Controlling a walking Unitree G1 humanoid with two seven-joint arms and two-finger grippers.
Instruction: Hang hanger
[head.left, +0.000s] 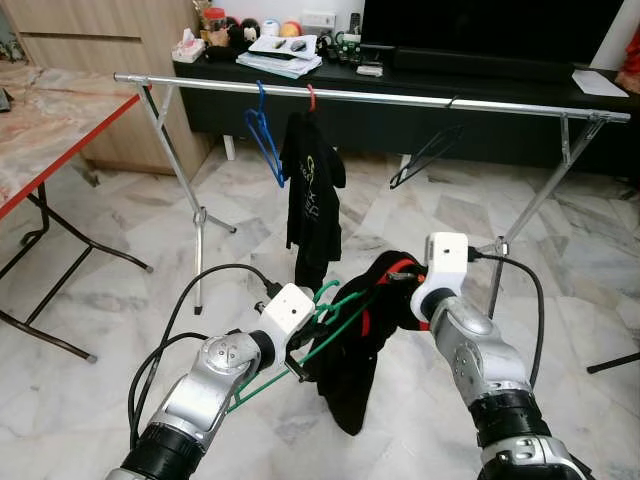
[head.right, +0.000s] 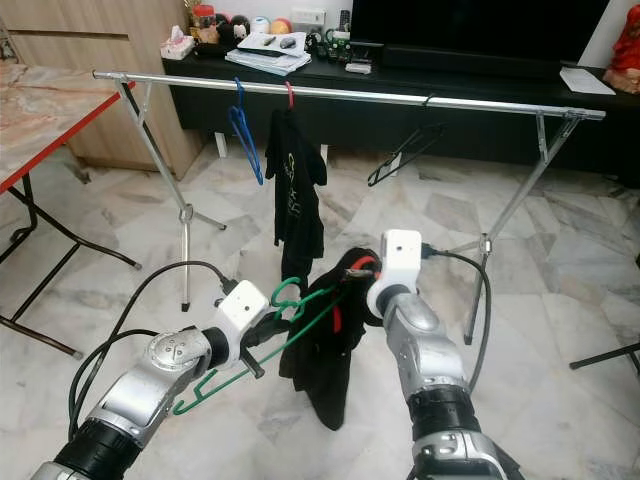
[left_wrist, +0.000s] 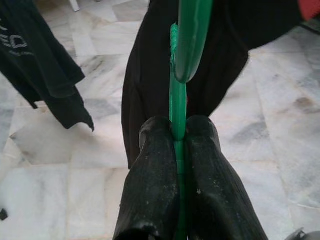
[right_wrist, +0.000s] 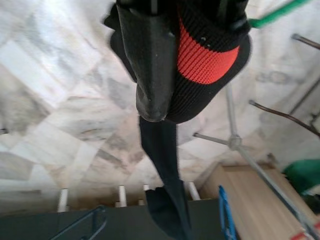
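Beyond the fingers (left_wrist: 155, 190) a black shirt (head.left: 312, 185) hangs, with a blue hanger (head.left: 265, 140) to its left and a black hanger (head.left: 428, 155) to its right. Farther off, a dark console (head.left: 480, 130) bears papers (head.left: 283, 55) and a tissue box (head.left: 187, 45). A red-edged table (head.left: 60, 120) stands far left on the marble floor (head.left: 100, 330).

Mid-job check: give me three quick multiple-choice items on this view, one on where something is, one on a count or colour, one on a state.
1. Where is the blue hanger?
A. On the rail
B. On the floor
C. On the red-edged table

2. What colour is the hanger in the left gripper?
A. Blue
B. Green
C. White

3. What state is the left gripper in?
A. Wide open
B. Shut on the hanger
C. Hanging idle

Key: 1 A, it hooks over the rail beside the hung black shirt. 2 B, the left wrist view shows green plastic. 3 B, both fingers press the green bar.
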